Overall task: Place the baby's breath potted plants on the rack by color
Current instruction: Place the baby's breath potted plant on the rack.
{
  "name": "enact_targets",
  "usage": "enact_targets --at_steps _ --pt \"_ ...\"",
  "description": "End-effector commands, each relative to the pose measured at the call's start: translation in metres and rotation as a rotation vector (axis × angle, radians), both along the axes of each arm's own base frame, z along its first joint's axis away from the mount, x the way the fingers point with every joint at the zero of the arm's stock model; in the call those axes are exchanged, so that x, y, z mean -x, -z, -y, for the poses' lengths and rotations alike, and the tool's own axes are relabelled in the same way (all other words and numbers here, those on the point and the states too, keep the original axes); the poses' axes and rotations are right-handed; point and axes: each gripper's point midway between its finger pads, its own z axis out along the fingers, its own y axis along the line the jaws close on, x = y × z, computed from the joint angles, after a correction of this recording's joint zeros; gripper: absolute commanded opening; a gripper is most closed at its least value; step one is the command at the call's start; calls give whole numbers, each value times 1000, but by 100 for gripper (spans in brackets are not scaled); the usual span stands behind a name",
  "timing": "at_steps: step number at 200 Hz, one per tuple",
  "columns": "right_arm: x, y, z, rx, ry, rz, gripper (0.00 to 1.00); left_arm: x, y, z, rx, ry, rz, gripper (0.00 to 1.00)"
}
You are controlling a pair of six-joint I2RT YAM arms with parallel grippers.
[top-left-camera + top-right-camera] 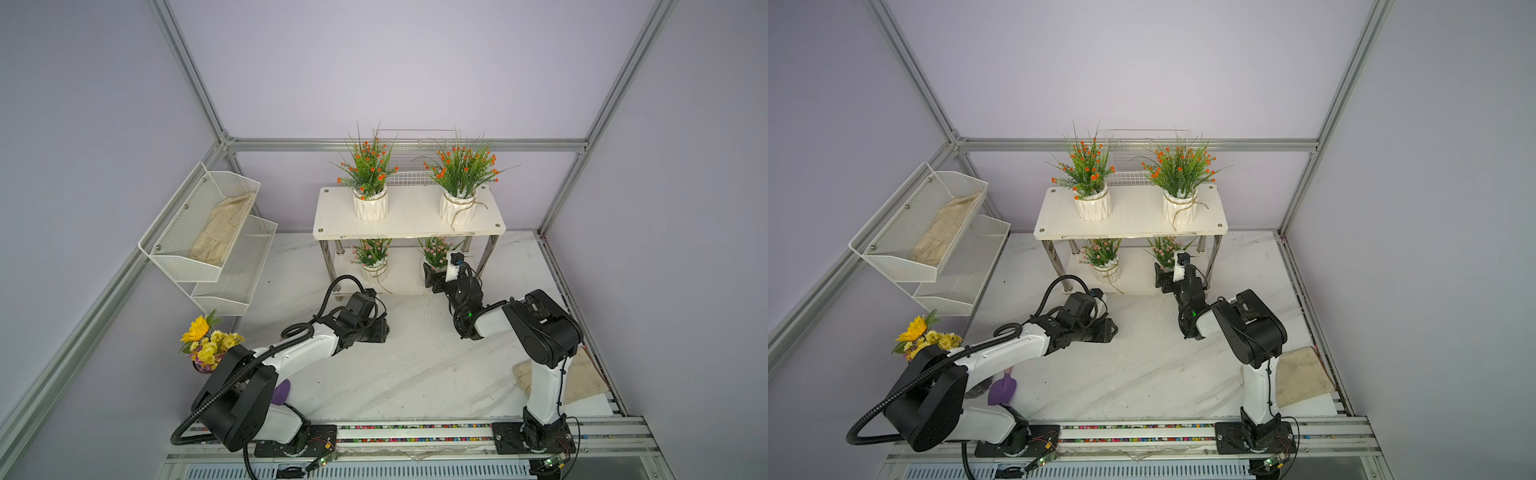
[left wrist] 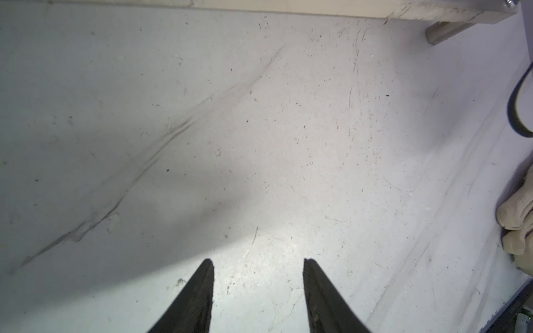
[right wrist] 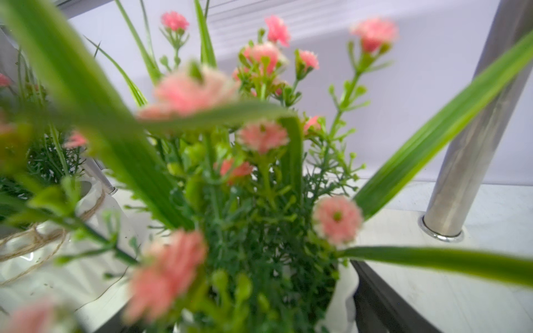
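Note:
The rack point(image 1: 411, 218) stands at the back of the table. Two orange-bloom potted plants point(image 1: 369, 174) point(image 1: 462, 172) sit on its top board. Two pink-bloom plants stand on the lower board, one on the left point(image 1: 372, 254) and one on the right point(image 1: 435, 251). My right gripper point(image 1: 434, 276) reaches in at the lower board and is shut on the right pink plant's white pot. In the right wrist view one dark finger point(image 3: 380, 302) lies against the pot wall point(image 3: 344, 299), and leaves hide the other. My left gripper point(image 2: 258, 261) hovers open over bare tabletop in front of the rack, holding nothing.
White mesh tiered bins point(image 1: 208, 232) holding a cloth stand at the left. A sunflower bouquet point(image 1: 208, 338) sits near the left arm's base, with a purple object point(image 1: 1003, 388) beside it. A beige cloth point(image 1: 1302, 376) lies front right. A chrome rack leg point(image 3: 473, 144) is close to the right gripper.

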Motion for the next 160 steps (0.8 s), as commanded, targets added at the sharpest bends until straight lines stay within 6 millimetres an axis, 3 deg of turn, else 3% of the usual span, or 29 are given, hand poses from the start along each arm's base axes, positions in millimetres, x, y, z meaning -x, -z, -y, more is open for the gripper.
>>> enact_targets --at_steps 1,40,68,114,160 --pt "0 -4 0 -10 -13 19 88 -1 -4 -7 5 -30 23 53" --pt "4 -13 -3 -2 -37 9 97 -3 -5 -10 -8 -52 34 57" --pt "8 -21 -7 11 -71 -14 97 -6 -6 -13 -17 -69 44 60" --pt "23 -36 4 10 -52 -59 97 -10 -14 -22 -44 -102 81 66" --pt "54 -12 25 -10 -4 -210 97 -11 -34 -42 -115 -152 146 68"
